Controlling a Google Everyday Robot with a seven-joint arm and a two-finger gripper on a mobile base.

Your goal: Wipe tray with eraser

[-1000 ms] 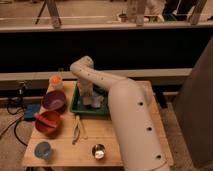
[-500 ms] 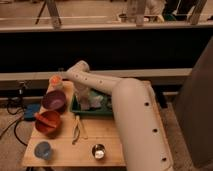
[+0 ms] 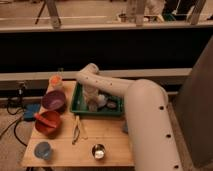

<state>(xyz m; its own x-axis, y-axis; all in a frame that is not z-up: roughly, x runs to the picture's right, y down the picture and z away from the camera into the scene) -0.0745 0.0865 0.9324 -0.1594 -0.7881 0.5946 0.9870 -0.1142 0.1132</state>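
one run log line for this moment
task: wipe tray | hand: down inside green tray | purple bowl, red bowl: left of tray

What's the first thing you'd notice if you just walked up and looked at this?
The big white robot arm stands out first, reaching from the lower right across the wooden table. Its hand is down inside the green tray at the back of the table. To the left sit a purple bowl and a red bowl.
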